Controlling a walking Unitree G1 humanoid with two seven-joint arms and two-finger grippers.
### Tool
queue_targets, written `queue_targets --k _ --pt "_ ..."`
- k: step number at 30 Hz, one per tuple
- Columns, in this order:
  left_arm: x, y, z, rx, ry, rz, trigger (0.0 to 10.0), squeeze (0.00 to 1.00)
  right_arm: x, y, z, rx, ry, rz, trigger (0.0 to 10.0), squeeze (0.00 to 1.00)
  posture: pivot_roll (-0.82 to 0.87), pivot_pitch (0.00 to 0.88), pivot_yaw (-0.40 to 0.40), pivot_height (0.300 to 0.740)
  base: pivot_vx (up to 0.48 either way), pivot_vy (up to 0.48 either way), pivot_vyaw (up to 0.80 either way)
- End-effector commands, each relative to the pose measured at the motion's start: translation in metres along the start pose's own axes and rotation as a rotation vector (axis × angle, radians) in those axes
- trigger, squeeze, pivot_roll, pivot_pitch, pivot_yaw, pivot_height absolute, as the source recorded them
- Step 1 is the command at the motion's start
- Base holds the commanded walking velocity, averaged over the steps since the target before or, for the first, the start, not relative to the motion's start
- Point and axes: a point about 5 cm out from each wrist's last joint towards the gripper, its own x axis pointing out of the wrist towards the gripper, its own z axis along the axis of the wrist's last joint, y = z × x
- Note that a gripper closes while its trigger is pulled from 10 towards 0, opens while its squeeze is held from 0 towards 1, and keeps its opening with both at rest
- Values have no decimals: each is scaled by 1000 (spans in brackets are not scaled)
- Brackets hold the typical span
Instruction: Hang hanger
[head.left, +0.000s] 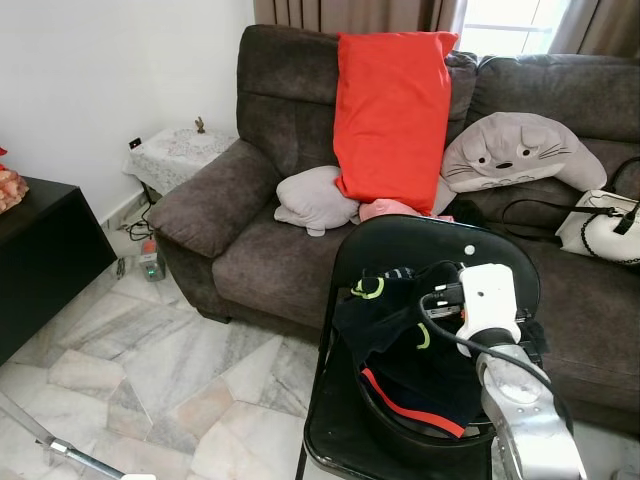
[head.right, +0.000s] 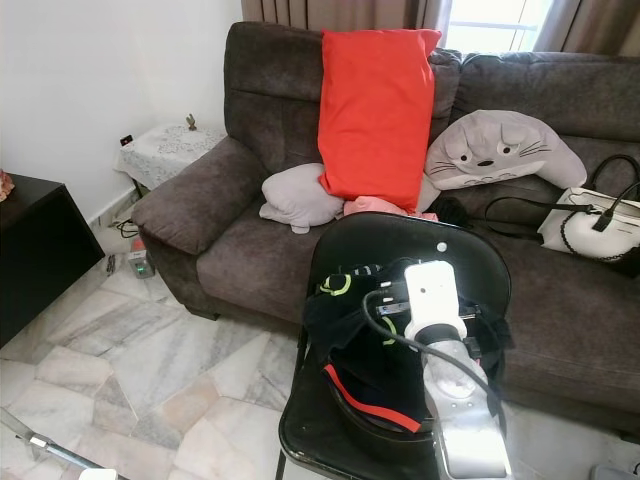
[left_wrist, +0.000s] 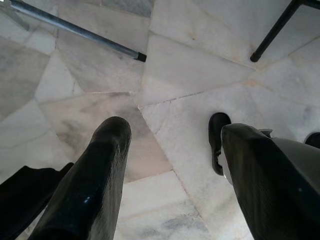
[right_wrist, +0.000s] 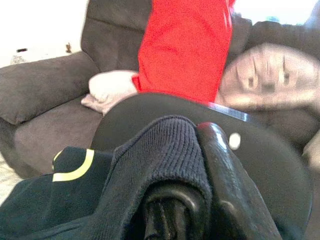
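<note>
A black folding chair (head.left: 420, 240) stands just in front of me with a black tub (head.left: 400, 440) on its seat. The tub holds a heap of dark navy clothes (head.left: 400, 340) with yellow and red trim. My right arm (head.left: 515, 400) reaches over the heap. In the right wrist view my right gripper (right_wrist: 197, 130) is shut on a fold of navy knit garment (right_wrist: 160, 150), near the chair's backrest. My left gripper (left_wrist: 175, 132) hangs low over the marble floor, open, with nothing between its fingers (left_wrist: 100, 170). I cannot make out a hanger.
A brown sofa (head.left: 250, 260) behind the chair carries a red pillow (head.left: 392, 115), a grey plush cushion (head.left: 515, 150) and a white handbag (head.left: 600, 225). At the left are a lace-covered side table (head.left: 180, 150) and a black cabinet (head.left: 40, 250). A metal pole (head.left: 60, 445) lies low on the floor.
</note>
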Motion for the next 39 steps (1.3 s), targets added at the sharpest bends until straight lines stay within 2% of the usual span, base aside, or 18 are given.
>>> queue_targets --k 1,4,9,14,17,18,22,25,29,30,37,39 --pt "-2 2 -9 2 33 -2 10000 0 0 2 4 55 42 36 0 0 -70 0 59 740 0 0 0" --pt "-2 2 -10 -3 36 -8 10000 0 -1 5 -1 46 85 78 0 0 -75 0 60 740 0 0 0" --pt "-2 2 -10 -23 34 -4 10000 0 -5 -1 -13 173 199 64 0 0 -80 0 57 740 0 0 0" --pt "-2 2 -10 -22 37 -4 10000 0 -9 -1 -18 141 235 77 0 0 -82 0 58 740 0 0 0" --pt "-2 2 -12 -23 39 -2 10000 0 -9 -5 -14 160 178 34 0 0 -83 0 59 740 0 0 0" --pt "-3 3 -13 -24 41 3 10000 0 -8 -8 -7 194 112 -10 0 0 -82 0 58 740 0 0 0" --pt "-4 5 -16 -28 40 16 10000 0 -7 -5 11 124 -23 -40 0 0 -75 0 57 740 0 0 0" --pt "-4 6 -17 -33 40 19 10000 0 -6 -6 21 107 -71 -91 0 0 -75 0 56 740 0 0 0" --pt "-4 6 -18 -35 41 19 10000 0 -5 -6 28 24 -130 -133 0 0 -75 0 55 740 0 0 0" --pt "-4 7 -18 -33 43 18 10000 0 -5 0 29 42 -153 -130 0 0 -74 0 53 740 0 0 0" --pt "-5 7 -20 -32 47 20 10000 0 -8 14 22 122 -110 -156 0 0 -69 0 50 740 0 0 0" --pt "-5 7 -21 -30 50 19 10000 0 -11 17 20 178 -110 -170 0 0 -68 0 50 740 0 0 0"
